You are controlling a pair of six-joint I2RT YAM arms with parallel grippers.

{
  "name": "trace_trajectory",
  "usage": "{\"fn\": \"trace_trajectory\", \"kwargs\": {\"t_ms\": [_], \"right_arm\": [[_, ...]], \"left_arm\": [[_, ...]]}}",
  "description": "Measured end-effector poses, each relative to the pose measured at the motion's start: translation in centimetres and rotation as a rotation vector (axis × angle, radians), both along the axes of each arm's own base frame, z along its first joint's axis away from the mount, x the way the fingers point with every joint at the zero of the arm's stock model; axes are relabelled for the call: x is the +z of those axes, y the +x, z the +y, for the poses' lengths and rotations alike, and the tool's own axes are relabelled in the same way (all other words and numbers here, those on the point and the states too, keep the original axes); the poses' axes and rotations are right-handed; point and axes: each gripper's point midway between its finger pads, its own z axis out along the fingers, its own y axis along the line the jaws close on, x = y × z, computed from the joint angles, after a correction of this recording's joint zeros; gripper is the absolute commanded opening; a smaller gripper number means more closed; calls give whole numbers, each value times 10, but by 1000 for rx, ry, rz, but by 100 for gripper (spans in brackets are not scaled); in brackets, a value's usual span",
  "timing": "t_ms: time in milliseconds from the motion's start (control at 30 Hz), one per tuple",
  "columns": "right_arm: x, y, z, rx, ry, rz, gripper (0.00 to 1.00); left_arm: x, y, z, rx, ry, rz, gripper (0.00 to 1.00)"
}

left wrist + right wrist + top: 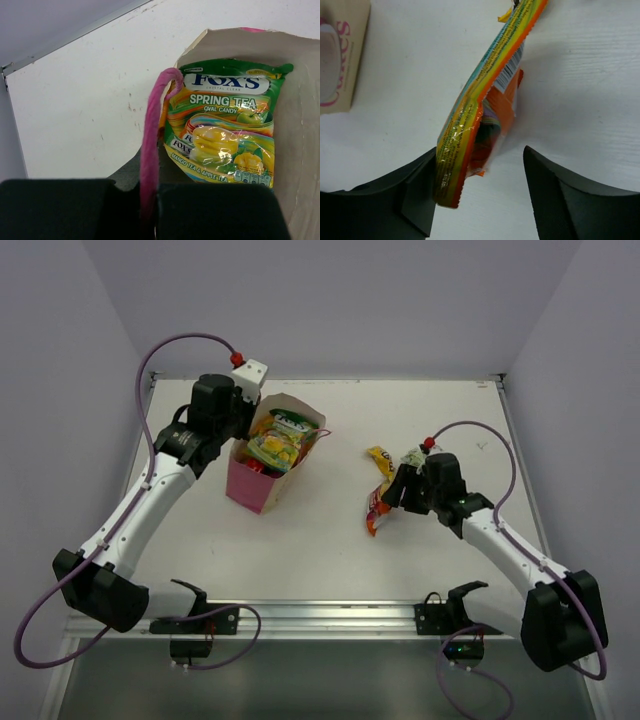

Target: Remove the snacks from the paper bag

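On the desk's (330, 560) left half stands the pink bag (262, 485), upright, mouth open. The left tool (148, 200) sits at the bag's far-left rim, closed on the pink cord handle (150, 145), which runs up between its black fingers and loops over the rim. Inside the bag a green packet (220, 125) leans against the tan inner wall, label up; from above, something red (255, 467) shows beneath it.

Right of centre, well apart from the bag, the right tool (480, 155) is low over the desk with its jaws apart. A striped orange packet (470, 130) stands on edge between them, leaning against the left finger (415, 195) and clear of the right finger (560, 200), so nothing is gripped. A yellow packet (380, 455) lies on the desk just beyond it
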Motion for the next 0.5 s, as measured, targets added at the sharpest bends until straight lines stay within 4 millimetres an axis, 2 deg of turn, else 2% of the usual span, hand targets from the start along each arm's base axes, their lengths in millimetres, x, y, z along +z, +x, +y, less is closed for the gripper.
{"fn": "trace_trajectory", "kwargs": {"t_ms": [100, 167, 233, 300, 333, 400, 433, 500], "right_arm": [[6, -4, -11, -31, -49, -13, 83], [32, -2, -17, -35, -82, -68, 84], [83, 7, -12, -12, -91, -180, 84], [144, 17, 3, 32, -65, -321, 84], [183, 19, 18, 74, -40, -403, 84], [241, 18, 44, 143, 16, -523, 84], [264, 17, 58, 177, 39, -566, 84], [297, 15, 89, 246, 84, -614, 83]], "left_arm": [[0, 0, -1, -10, 0, 1, 0], [0, -1, -3, -17, -2, 2, 0], [0, -1, -4, -26, -7, 4, 0], [0, -2, -5, -32, -10, 5, 0], [-1, -2, -6, -35, -12, 6, 0], [-1, -2, -7, -40, -14, 7, 0], [-1, -3, -8, -44, -16, 8, 0], [-1, -3, -9, -49, -17, 9, 0]]}}
